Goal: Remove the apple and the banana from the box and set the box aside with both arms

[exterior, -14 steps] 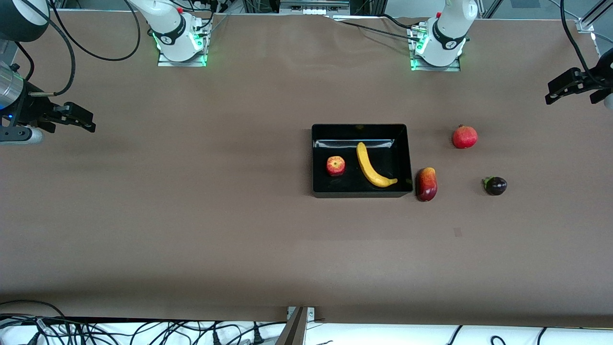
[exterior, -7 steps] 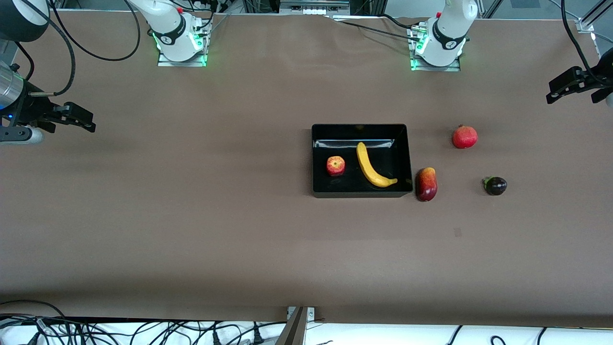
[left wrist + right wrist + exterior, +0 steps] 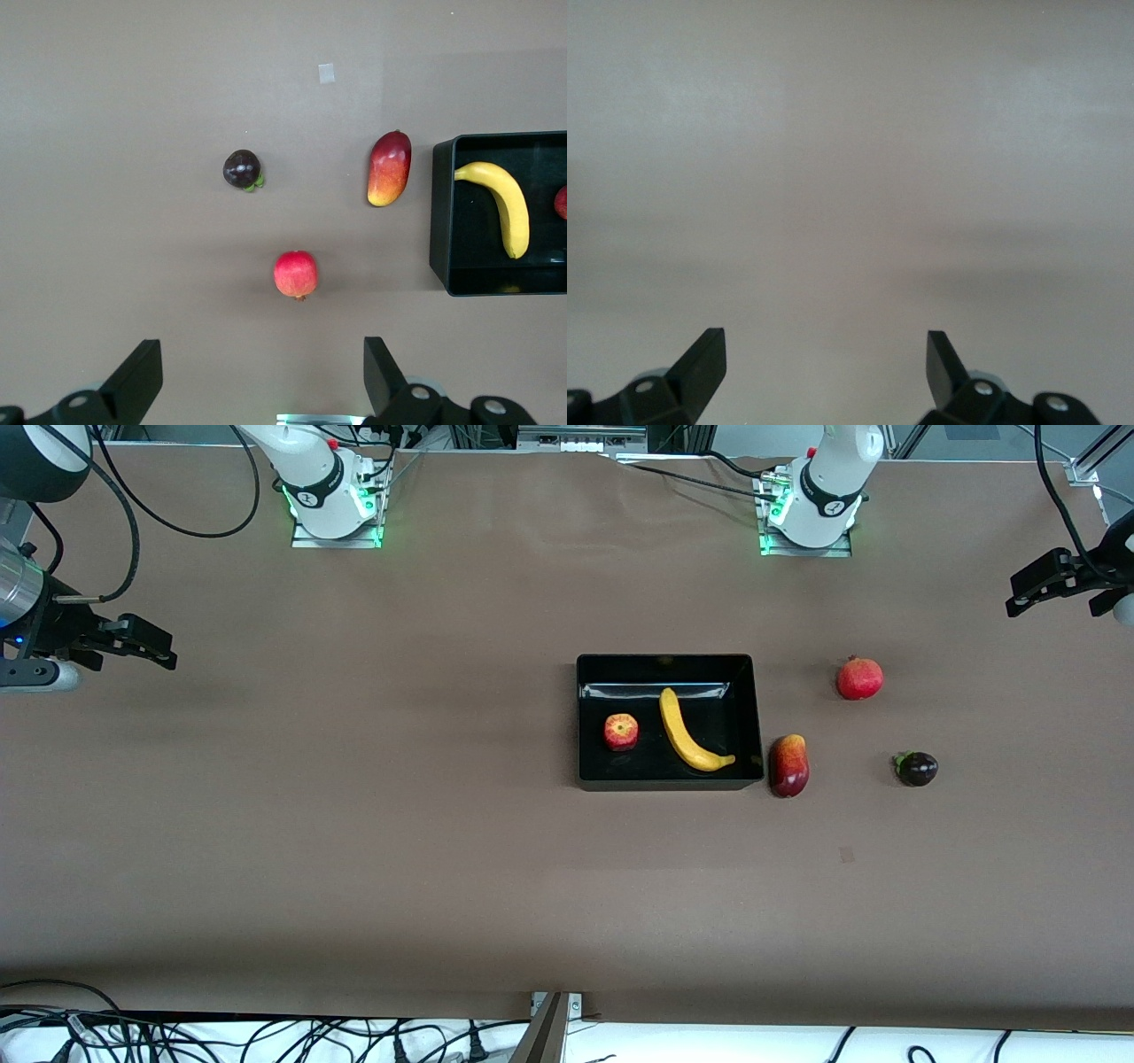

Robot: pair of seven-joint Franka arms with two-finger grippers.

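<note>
Looking down from the front view, you have the box [image 3: 669, 722] mid-table, toward the left arm's end. Apple [image 3: 621, 732] and banana [image 3: 688, 732] both lie inside it, apart. Banana's long axis runs from the base-side wall toward the front camera, curling at its nearer tip toward the mango [image 3: 788, 765] just outside the wall. Pomegranate [image 3: 859, 677] and a dark plum-like fruit [image 3: 916, 768] sit apart, farther toward the left arm's end. Left gripper [image 3: 1032, 589] hangs at that end, released; right gripper [image 3: 142, 642] hangs well away at its own end, also released.

Left wrist view: fingers [image 3: 142, 376] spread wide, empty; box, banana and loose fruit all in sight. Left arm is clearly the nearer one.

Right wrist view: fingers [image 3: 704, 359] spread, only bare table [image 3: 850, 177] below.
</note>
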